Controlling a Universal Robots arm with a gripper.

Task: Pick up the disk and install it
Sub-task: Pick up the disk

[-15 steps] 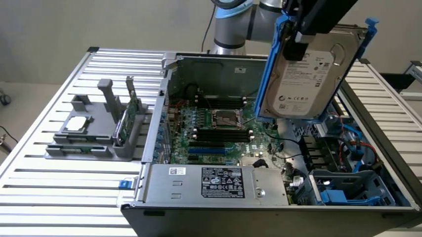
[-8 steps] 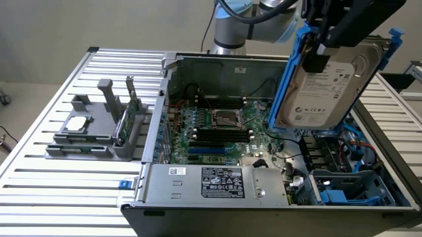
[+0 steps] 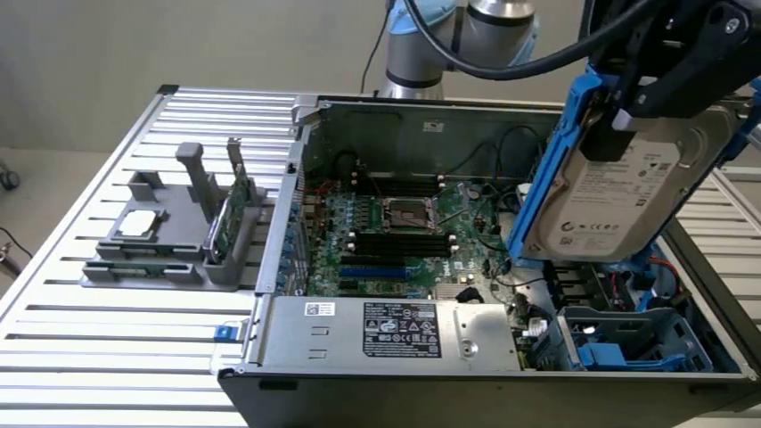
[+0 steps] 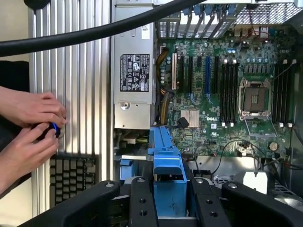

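We are in a robotics lab: a slatted aluminium table (image 3: 71, 357) bears an opened grey metal computer case (image 3: 476, 120).

light: bright, even, from above | sheen: pale streaks on the slatted table (image 3: 84, 357) and the disk (image 3: 630, 192) (nothing washed out) | shadow: computer case (image 3: 416, 125) darker inside, soft-edged; gripper (image 4: 171, 189) a nearly black silhouette in the wrist view
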